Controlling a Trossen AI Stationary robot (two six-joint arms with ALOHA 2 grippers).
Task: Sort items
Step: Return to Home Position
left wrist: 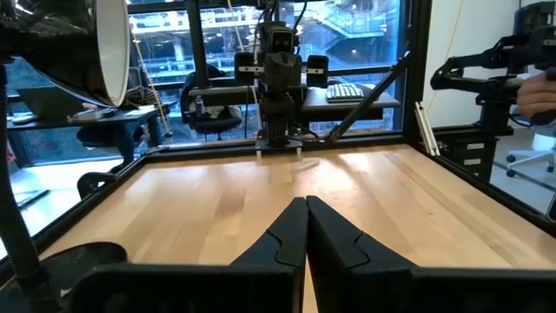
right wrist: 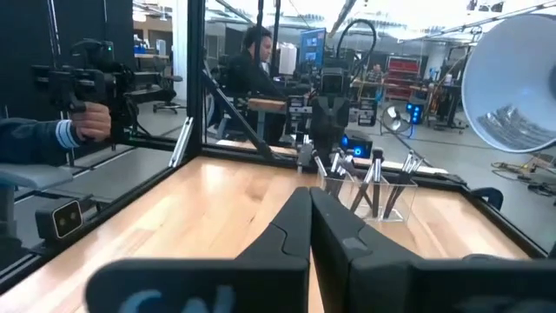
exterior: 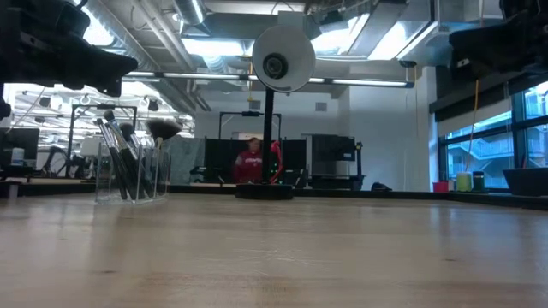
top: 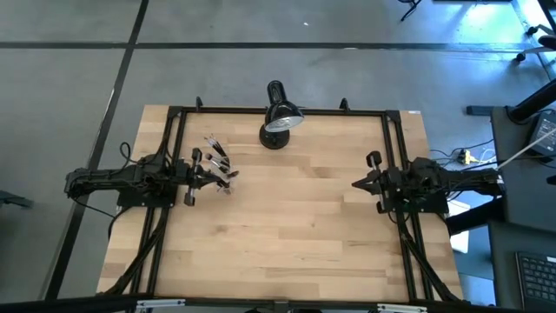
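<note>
here, the brushes (exterior: pixel 120 167) stand in the clear organizer (exterior: pixel 161 181); left gripper (left wrist: pixel 306 202) and right gripper (right wrist: pixel 310 191) closed.

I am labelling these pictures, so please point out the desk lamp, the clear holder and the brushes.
desk lamp (top: pixel 280 115), high view, on its dark head.
clear holder (exterior: pixel 164 184), low view, on its right wall.
brushes (exterior: pixel 125 162), low view, on the dark handles.
</note>
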